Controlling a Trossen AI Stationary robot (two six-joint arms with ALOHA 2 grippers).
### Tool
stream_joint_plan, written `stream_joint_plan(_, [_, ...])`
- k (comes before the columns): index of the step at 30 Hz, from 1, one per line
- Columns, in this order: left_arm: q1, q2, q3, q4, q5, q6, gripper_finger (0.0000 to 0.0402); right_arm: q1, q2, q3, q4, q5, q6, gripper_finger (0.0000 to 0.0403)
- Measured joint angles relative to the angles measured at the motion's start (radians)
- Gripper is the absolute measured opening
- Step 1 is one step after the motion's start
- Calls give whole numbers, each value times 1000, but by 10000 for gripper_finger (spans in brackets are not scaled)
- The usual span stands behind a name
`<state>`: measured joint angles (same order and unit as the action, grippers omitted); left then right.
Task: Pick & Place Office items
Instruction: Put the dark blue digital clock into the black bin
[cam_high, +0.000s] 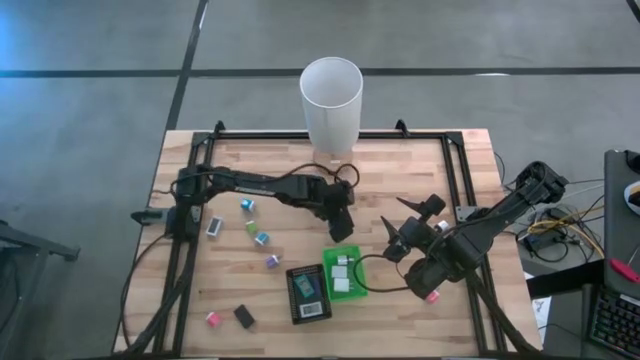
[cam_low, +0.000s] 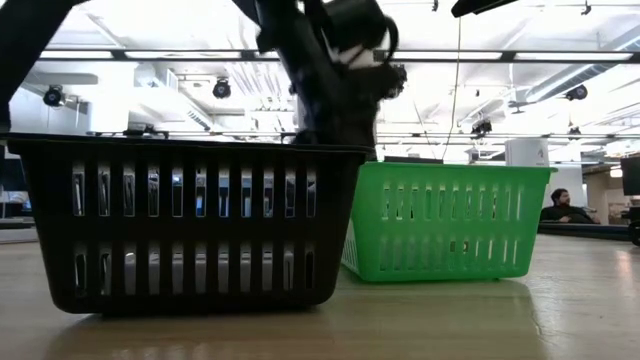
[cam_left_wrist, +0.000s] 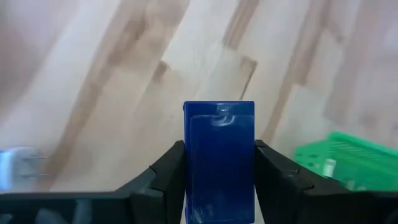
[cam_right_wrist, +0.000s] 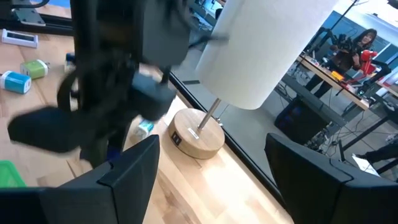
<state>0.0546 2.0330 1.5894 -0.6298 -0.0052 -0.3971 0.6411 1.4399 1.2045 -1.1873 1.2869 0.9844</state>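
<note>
1. The left gripper (cam_left_wrist: 219, 186) gripped a blue block (cam_left_wrist: 219, 158) between its jaws; in the left wrist view the block stood upright and filled the gap between the two dark fingers (cam_left_wrist: 163, 177). In the high view this gripper (cam_high: 342, 222) hung above the worktop (cam_high: 420, 175), just short of the green tray (cam_high: 345, 273).
2. The step in hand was judged to be carrying the blue block to a tray. Done well, the arm would keep the grip steady, travel over the tray wall rather than against it, centre the block above a bare part of the tray floor, lower it, and only then part the jaws.
3. The right gripper (cam_high: 408, 240) waited beside the green tray with its jaws open and nothing between them.
4. Most of the remaining office items lay scattered on the left half of the worktop: a white clip (cam_high: 215, 228), teal pieces (cam_high: 247, 206), a purple block (cam_high: 272, 262), a pink block (cam_high: 213, 319) and a black block (cam_high: 243, 317).
5. Hidden or unclear: the high view did not show the blue block, which the left arm covered. The low view was largely blocked by the black tray (cam_low: 190, 225) and the green tray (cam_low: 445, 220), so no loose item appeared there. What the white pieces (cam_high: 343, 275) in the green tray were could not be made out.
</note>
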Motion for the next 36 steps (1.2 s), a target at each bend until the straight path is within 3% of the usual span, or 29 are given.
stream_joint_plan(11, [-117, -251, -109, 4, -38, -8, 149, 0, 0, -21, 16, -1, 3, 288])
stream_joint_plan(19, [-236, -353, -240, 28, -39, -159, 149, 0, 0, -25, 18, -1, -1, 288])
stream_joint_plan(36, [-439, -363, -344, 92, -5, -460, 149, 0, 0, -24, 29, 7, -15, 288])
